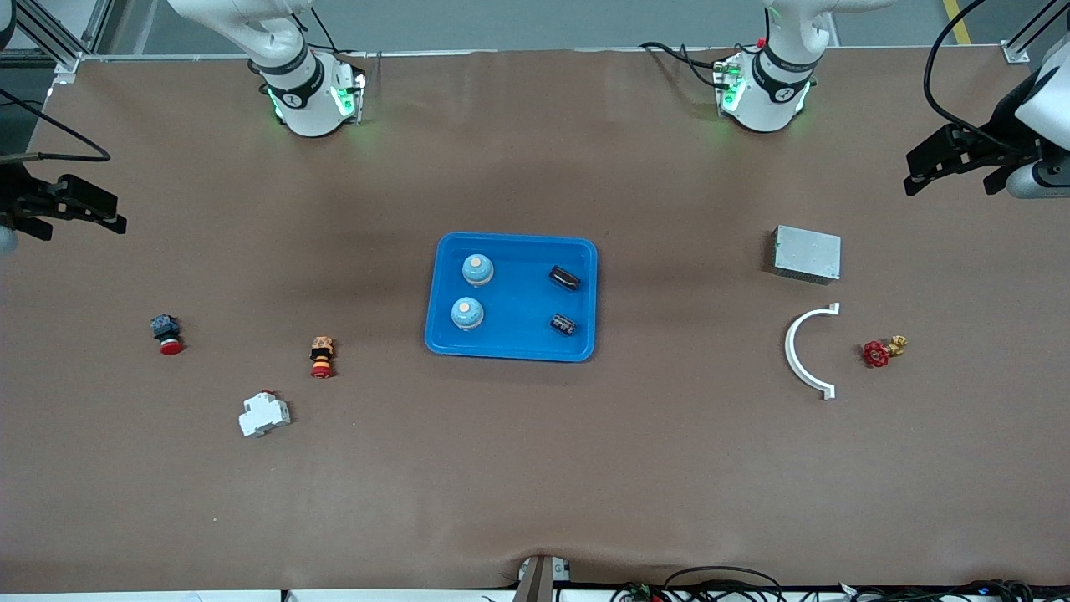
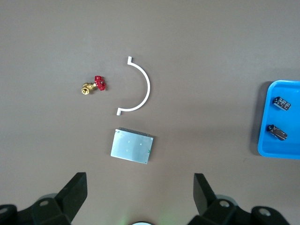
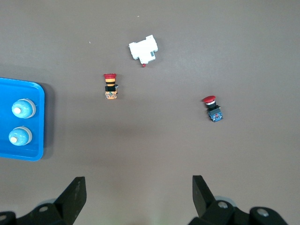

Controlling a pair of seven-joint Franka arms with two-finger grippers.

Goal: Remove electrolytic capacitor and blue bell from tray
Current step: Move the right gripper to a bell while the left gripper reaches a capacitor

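A blue tray (image 1: 518, 339) sits at the middle of the table. In it stand two pale blue bells (image 1: 477, 269) (image 1: 467, 313) on the right arm's side, and two black capacitors (image 1: 564, 278) (image 1: 563, 323) lie on the left arm's side. My left gripper (image 1: 953, 180) hangs open and empty over the left arm's end of the table. Its wrist view shows the tray's edge (image 2: 269, 145) with both capacitors (image 2: 282, 103) (image 2: 277, 133). My right gripper (image 1: 79, 221) hangs open and empty over the right arm's end. Its wrist view shows both bells (image 3: 23, 108) (image 3: 20, 136).
Toward the left arm's end lie a grey metal box (image 1: 807, 253), a white curved bracket (image 1: 802, 351) and a red-handled brass valve (image 1: 882, 351). Toward the right arm's end lie two red push buttons (image 1: 166, 333) (image 1: 322, 357) and a white breaker (image 1: 264, 414).
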